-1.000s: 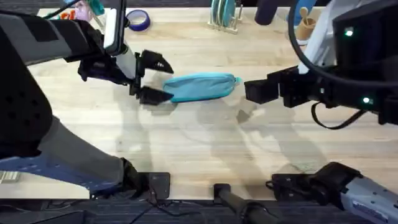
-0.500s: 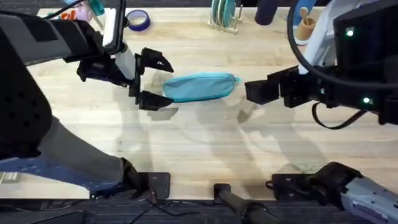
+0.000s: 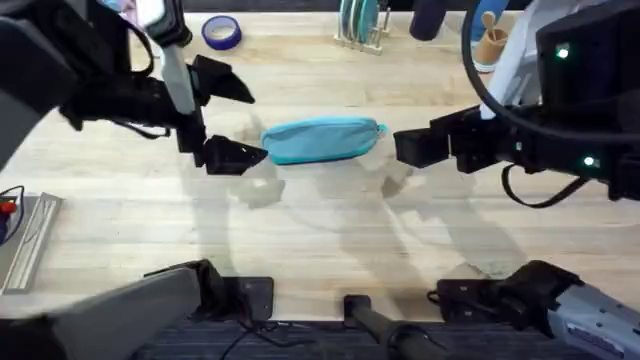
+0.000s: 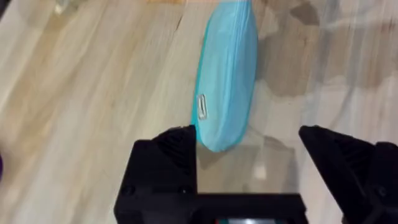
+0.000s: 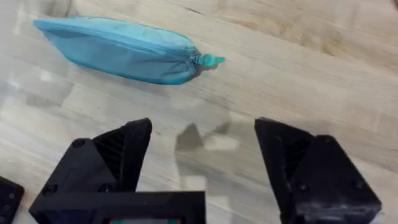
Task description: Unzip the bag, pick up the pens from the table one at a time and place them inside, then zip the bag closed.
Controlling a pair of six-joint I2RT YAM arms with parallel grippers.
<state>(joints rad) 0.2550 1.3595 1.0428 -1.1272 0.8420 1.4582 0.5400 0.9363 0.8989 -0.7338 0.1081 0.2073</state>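
The light blue bag [image 3: 322, 140] lies lengthwise on the table [image 3: 320, 225], its zipper shut and the pull [image 5: 208, 60] sticking out at its right end. My left gripper [image 3: 232, 118] stands open just off the bag's left end, touching nothing; the left wrist view shows that end of the bag [image 4: 227, 81] just ahead of the fingers [image 4: 165, 165]. On the other side, my right gripper [image 3: 412, 146] hovers a short way from the zipper pull, open and holding nothing [image 5: 202, 127]. The pens are out of view.
Along the table's far edge stand a purple tape roll [image 3: 221, 32], a rack of teal plates [image 3: 360, 25] and a wooden cup of utensils [image 3: 490, 42]. A grey metal object [image 3: 25, 240] lies at the left edge. Bare wood lies in front of the bag.
My left gripper has risen and turned a little, still just off the bag's left end. The bag and the right arm have stayed put.
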